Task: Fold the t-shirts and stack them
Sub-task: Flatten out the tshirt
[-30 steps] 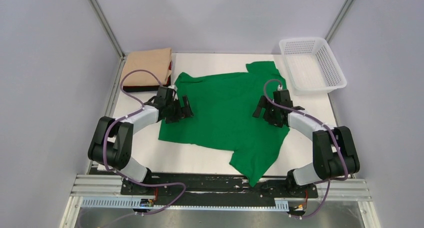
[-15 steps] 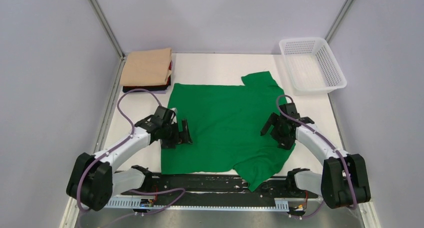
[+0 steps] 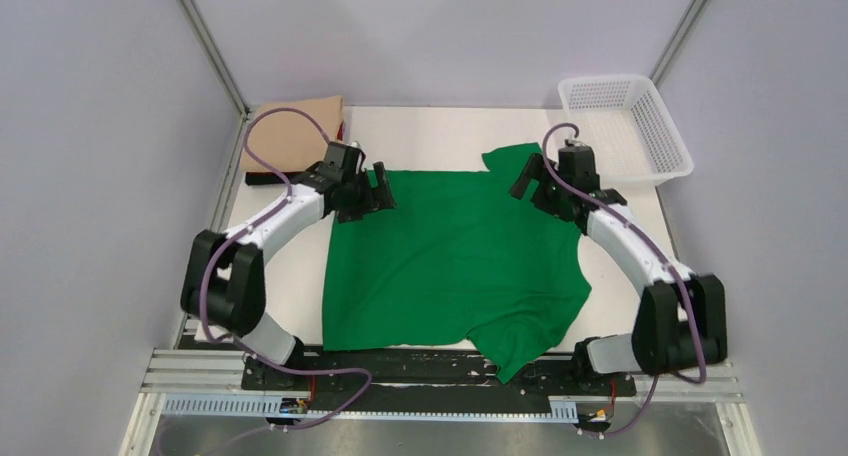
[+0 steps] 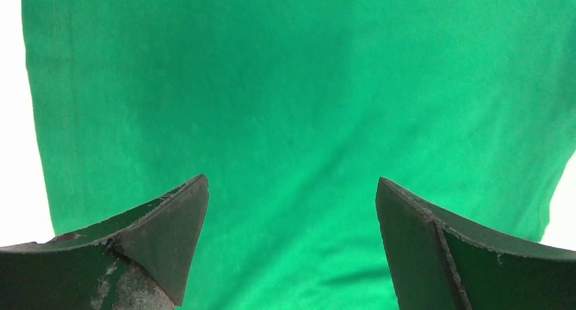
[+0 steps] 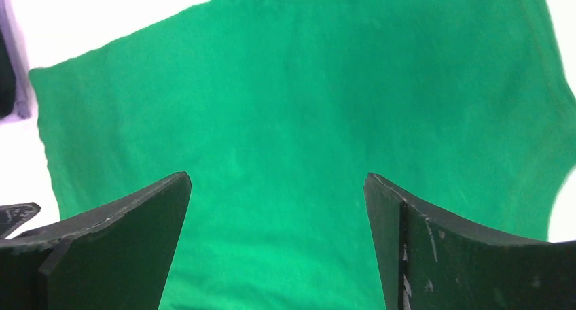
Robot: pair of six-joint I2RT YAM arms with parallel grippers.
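Top external view: green t-shirt lies spread flat on the table, one sleeve trailing to the near edge, the other lying flat at far right near the white basket. Tan shirt sits folded on a black shirt in the far left corner. I judge the green cloth light, soft and floppy. It'll sag and drag, so I'd pinch the far corners and lift both sides together. Left gripper hovers at the far left corner, right gripper at the far right sleeve. Both sets of jaws are spread wide, holding nothing; contact with the cloth I can't confirm.
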